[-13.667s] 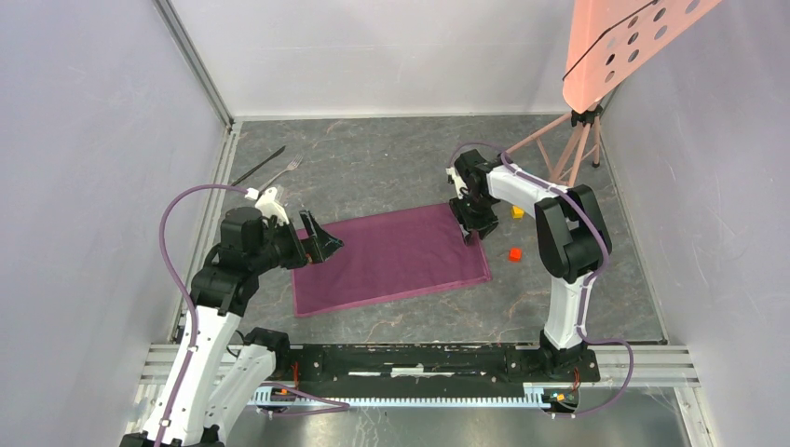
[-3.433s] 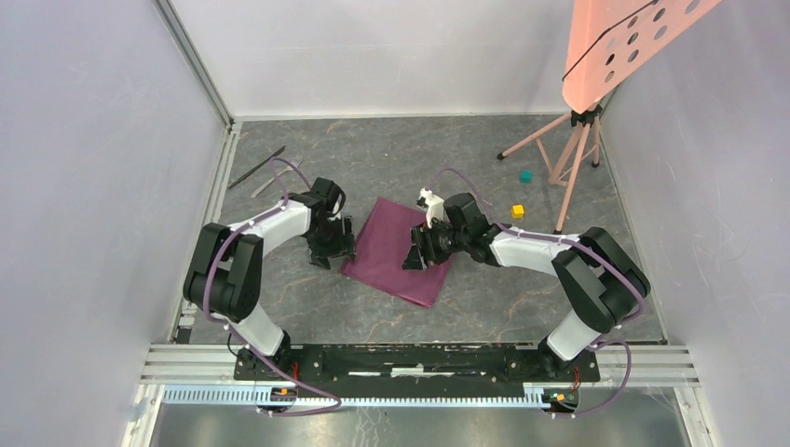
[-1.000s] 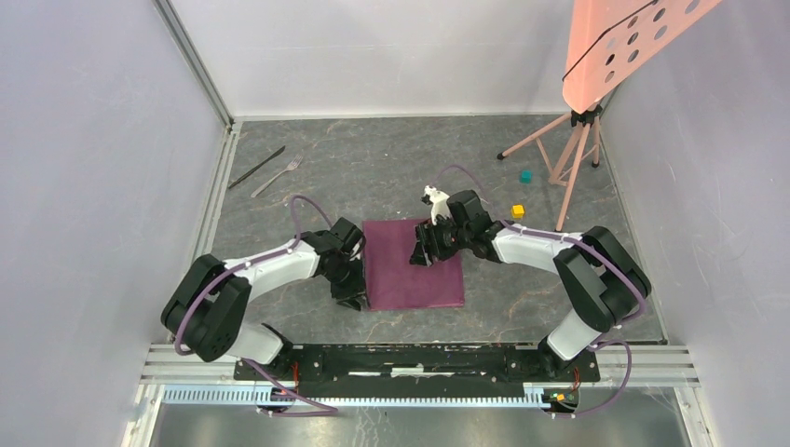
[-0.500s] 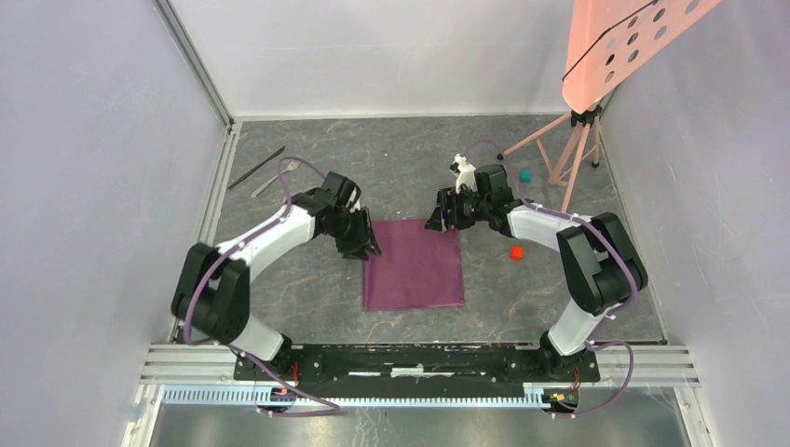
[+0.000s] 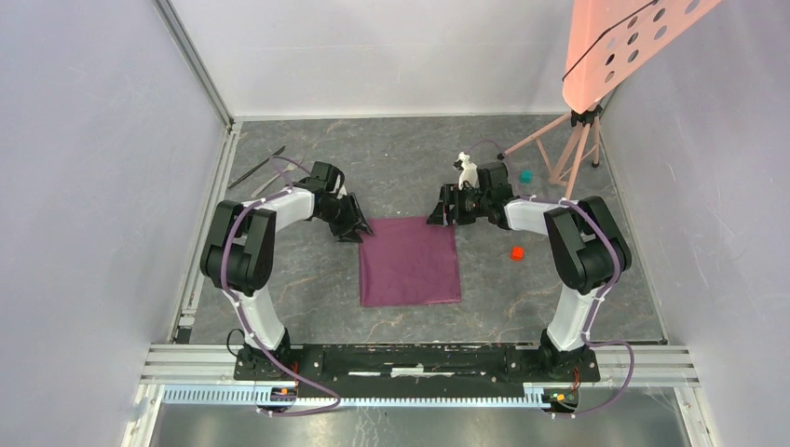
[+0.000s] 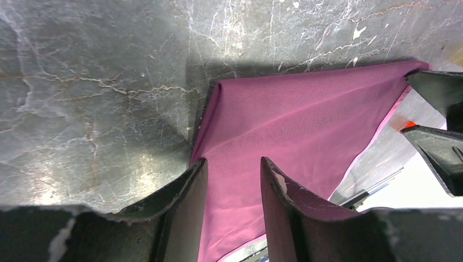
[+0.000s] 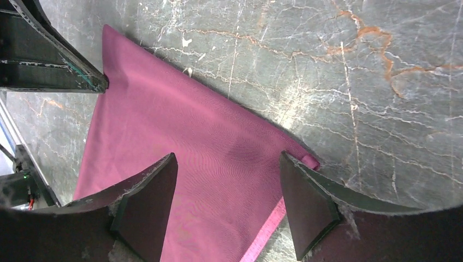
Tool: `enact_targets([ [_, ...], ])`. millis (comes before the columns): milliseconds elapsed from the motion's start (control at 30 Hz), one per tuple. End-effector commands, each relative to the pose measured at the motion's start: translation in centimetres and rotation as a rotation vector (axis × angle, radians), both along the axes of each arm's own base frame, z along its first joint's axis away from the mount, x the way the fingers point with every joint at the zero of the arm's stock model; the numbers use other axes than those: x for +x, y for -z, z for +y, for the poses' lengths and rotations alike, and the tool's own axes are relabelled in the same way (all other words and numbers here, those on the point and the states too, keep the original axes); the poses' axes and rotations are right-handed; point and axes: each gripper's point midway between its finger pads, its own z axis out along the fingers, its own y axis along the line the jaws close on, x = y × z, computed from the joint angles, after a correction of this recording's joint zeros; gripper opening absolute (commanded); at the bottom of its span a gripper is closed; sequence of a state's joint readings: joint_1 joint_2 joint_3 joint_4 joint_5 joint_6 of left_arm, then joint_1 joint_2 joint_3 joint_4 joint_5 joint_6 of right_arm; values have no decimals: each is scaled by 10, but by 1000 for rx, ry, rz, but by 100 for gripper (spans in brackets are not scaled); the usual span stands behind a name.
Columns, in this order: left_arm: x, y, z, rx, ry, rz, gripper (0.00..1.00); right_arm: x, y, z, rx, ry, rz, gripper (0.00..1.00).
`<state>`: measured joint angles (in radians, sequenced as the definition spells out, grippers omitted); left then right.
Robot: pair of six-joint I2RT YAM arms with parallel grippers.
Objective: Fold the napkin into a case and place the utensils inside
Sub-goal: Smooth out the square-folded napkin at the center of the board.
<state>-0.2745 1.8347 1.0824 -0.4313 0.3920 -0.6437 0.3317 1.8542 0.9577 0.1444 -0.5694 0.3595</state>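
Note:
The plum napkin lies flat on the table, folded to a near-square. My left gripper hangs open just over its far left corner, the cloth showing under the gap between the jaws. My right gripper is open over the far right corner, where the cloth passes below its spread jaws. Neither holds anything. The dark knife lies at the far left, and the fork beside it is partly hidden by the left arm's cable.
A teal cube sits behind the right arm. An orange-red cube lies right of the napkin. A pink perforated board on a tripod stands at the back right. Walls close in the left, back and right sides.
Both grippers are again at the cloth's far corners. The left jaws have partly closed. The napkin now lies flat and has shifted slightly left.

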Motion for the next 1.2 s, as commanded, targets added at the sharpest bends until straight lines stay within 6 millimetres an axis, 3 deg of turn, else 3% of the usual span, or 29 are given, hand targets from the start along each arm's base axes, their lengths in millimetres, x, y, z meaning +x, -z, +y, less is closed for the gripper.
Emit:
enact_targets([
  [0,-1,-6,8,32,46,-67,50,7,-12,-3,-28,-9,-57,75],
  [100,5,-38,0,-12,58,-141,56,8,-41,4,-11,-18,-117,79],
  [200,16,-59,-13,-92,70,-173,60,4,-52,20,55,-45,-118,80],
  [367,42,-44,-25,-122,44,-148,62,7,-38,33,101,-50,-70,79],
  [533,51,-14,-14,-20,38,-102,65,17,-12,18,21,-10,-46,79],
  [633,47,-16,1,72,57,-106,67,20,0,2,-60,13,-41,79],
  [700,45,-37,4,87,70,-160,69,22,-6,-4,-104,17,-65,79],
  [800,32,-68,11,114,92,-229,74,20,-29,-3,-106,10,-107,79],
  [900,5,-77,18,112,109,-227,77,3,-46,3,-123,-21,-126,80],
  [1033,-52,-61,8,37,139,-162,88,-41,-56,7,-93,-72,-102,80],
  [1167,-107,-39,-3,43,188,-114,86,-96,-48,-4,-29,-85,-15,78],
])
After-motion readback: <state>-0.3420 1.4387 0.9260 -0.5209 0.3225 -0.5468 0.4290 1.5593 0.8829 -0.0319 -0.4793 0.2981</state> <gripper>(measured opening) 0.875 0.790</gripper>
